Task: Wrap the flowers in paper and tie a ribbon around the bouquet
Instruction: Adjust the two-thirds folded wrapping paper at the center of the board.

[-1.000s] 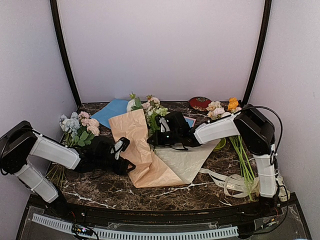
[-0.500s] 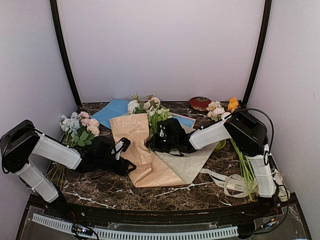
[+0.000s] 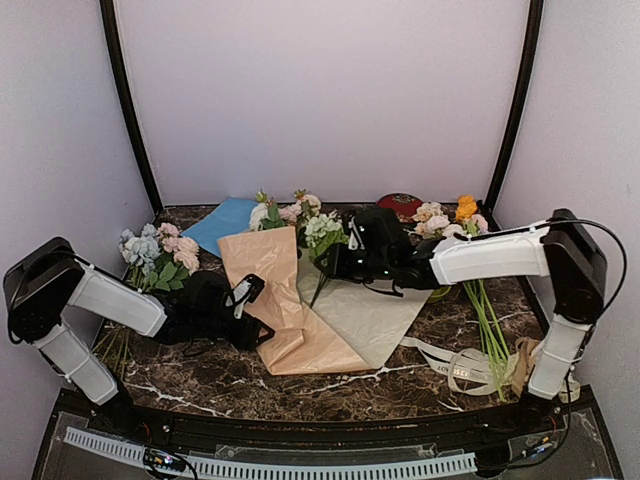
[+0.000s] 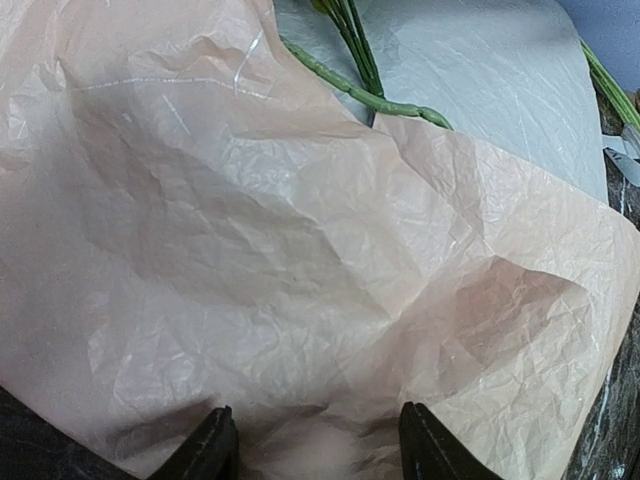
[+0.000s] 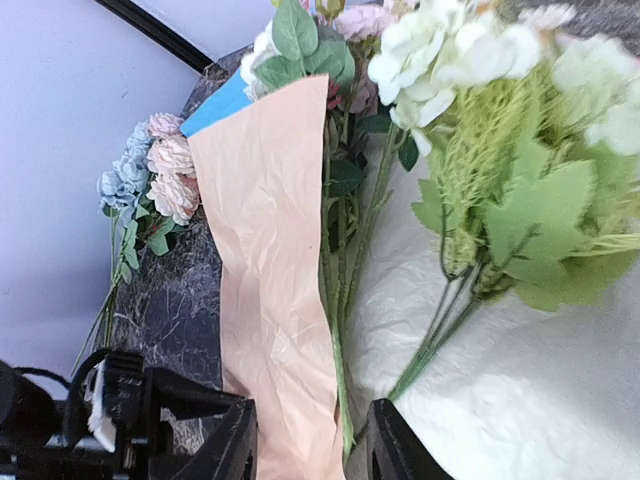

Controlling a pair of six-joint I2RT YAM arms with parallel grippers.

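Note:
The flowers (image 3: 300, 222) lie on the paper (image 3: 275, 290), blooms to the back, thin stems (image 5: 340, 330) running forward. The sheet's left half is folded up, tan side (image 5: 270, 250) out, beside the stems. Its pale side (image 3: 370, 315) lies flat on the right. My right gripper (image 5: 315, 445) hovers open over the stem ends, nothing pinched. My left gripper (image 4: 318, 450) stands open at the tan flap's left edge, crumpled paper (image 4: 250, 250) bulging between its fingers. The ribbon (image 3: 455, 365) lies loose at the front right. A wrapped bouquet is not in view.
A bunch with blue blooms (image 3: 150, 255) lies at the left, by the left arm. Another bunch with an orange bloom (image 3: 458, 212) lies at the back right, its stems running forward under the right arm. A light blue sheet (image 3: 225, 220) and a red disc (image 3: 400, 205) lie at the back.
My right gripper has gone from shut to open, letting go of the flower stems. It drew back to the right and its elbow swung out right. The left arm has not moved.

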